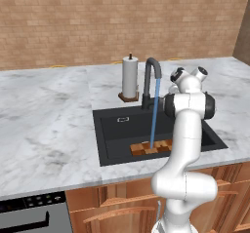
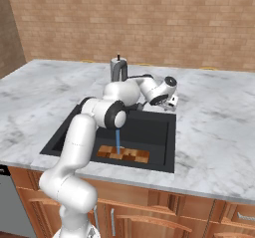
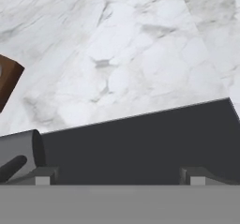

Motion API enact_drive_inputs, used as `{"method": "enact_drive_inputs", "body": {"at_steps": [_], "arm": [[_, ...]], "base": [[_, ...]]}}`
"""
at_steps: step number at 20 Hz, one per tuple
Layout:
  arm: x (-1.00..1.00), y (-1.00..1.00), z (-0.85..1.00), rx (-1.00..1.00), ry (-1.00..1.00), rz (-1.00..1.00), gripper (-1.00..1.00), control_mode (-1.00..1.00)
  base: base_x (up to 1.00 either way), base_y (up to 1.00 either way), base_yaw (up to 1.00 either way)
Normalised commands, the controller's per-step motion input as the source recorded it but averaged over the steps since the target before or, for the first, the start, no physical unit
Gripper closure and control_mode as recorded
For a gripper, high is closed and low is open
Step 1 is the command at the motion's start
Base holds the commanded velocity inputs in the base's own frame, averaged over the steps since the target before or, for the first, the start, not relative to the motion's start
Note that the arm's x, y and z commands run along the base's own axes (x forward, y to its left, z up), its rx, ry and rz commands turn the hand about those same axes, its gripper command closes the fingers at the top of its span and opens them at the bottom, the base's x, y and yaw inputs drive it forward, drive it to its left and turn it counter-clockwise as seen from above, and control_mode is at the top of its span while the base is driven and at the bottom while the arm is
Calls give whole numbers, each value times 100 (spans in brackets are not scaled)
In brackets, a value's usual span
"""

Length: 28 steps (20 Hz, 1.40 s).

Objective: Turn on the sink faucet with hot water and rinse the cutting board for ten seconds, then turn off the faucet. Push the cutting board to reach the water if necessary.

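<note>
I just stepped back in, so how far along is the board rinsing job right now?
Done: the faucet is on, and its water lands on the cutting board in the sink. In hand: the rinse, with the gripper open near the faucet base. Left: shutting the faucet off.

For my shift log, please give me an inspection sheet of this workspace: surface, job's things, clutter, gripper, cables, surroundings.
Surface: grey-white marble counter.
Job's things: water runs from the sink faucet onto the cutting board, which lies flat in the black sink near its front wall.
Clutter: paper-towel roll on a stand behind the sink.
Gripper: gripper open, holding nothing, near the faucet base.
Cables: nothing seen.
Surroundings: brick wall, wooden cabinets.
</note>
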Motion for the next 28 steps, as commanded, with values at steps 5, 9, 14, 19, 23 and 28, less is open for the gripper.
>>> {"method": "enact_drive_inputs", "body": {"at_steps": [5,9,14,19,23,28], "arm": [[0,10,0,0,0,0,-100,-100],[0,17,0,0,0,0,-100,-100],[0,16,0,0,0,0,-100,-100],[0,22,0,0,0,0,-100,-100],[0,31,0,0,0,0,-100,-100],[0,30,0,0,0,0,-100,-100]], "base": [[0,0,0],[0,0,0],[0,0,0],[0,0,0],[0,0,0],[0,0,0]]}}
